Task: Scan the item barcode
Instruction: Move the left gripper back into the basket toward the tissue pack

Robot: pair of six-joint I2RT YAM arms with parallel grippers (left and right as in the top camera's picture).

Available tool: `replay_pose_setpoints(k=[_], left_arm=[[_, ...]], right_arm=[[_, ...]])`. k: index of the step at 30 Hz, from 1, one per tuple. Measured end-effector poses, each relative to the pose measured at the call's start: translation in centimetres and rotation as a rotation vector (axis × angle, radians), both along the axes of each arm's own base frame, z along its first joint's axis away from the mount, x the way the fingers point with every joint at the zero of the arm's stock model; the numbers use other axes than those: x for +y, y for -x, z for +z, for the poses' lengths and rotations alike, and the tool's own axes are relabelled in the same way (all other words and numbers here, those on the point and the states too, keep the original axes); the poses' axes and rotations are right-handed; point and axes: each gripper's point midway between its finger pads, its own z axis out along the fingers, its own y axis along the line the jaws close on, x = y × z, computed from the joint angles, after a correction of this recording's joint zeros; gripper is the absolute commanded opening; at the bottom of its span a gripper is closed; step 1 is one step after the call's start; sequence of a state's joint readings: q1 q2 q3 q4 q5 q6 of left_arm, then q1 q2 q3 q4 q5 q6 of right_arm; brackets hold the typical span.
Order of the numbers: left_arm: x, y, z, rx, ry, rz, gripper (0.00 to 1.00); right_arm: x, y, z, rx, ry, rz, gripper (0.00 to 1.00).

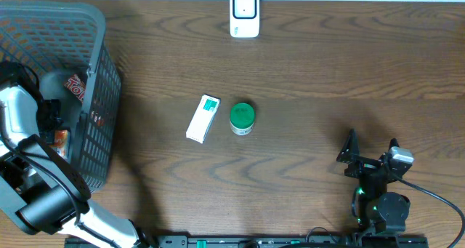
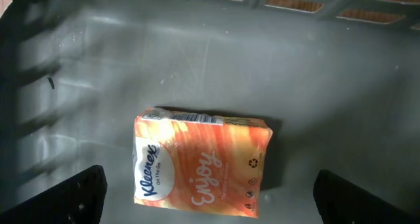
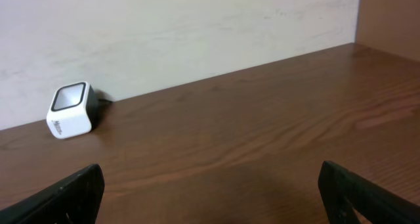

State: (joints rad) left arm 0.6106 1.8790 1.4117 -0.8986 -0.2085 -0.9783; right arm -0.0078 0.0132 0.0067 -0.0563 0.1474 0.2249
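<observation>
Left gripper (image 2: 210, 196) fully spread, empty, poised over Kleenex tissue pack (image 2: 200, 161) lying flat on basket (image 2: 275, 66) floor, presumably lined up to pick it. Right gripper (image 3: 210, 194) wide, empty, facing barcode scanner (image 3: 69, 110) across the table (image 3: 262, 138)

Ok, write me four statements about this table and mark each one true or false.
1. The left gripper hangs open over the Kleenex pack in the basket. True.
2. The scanner lies inside the basket. False: it stands on the table, at the far edge.
3. The green-lidded jar sits beside the white box. True.
4. The right gripper holds the jar. False: it is open and empty.
</observation>
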Motion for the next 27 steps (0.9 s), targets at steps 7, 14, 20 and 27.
replay_pose_setpoints(k=[7, 14, 20, 27], left_arm=[[-0.2, 0.0, -1.5, 0.031, 0.029, -0.019, 0.98], [-0.3, 0.2, -3.9, 0.084, 0.066, -0.033, 0.98], [-0.2, 0.0, -4.1, 0.087, 0.066, -0.039, 0.81], [-0.1, -0.4, -4.3, 0.09, 0.065, -0.06, 0.55]], right_arm=[[0.0, 0.0, 0.0, 0.0, 0.0, 0.0, 0.99], [0.0, 0.0, 0.0, 0.0, 0.0, 0.0, 0.99], [0.0, 0.0, 0.0, 0.0, 0.0, 0.0, 0.99], [0.0, 0.0, 0.0, 0.0, 0.0, 0.0, 0.99]])
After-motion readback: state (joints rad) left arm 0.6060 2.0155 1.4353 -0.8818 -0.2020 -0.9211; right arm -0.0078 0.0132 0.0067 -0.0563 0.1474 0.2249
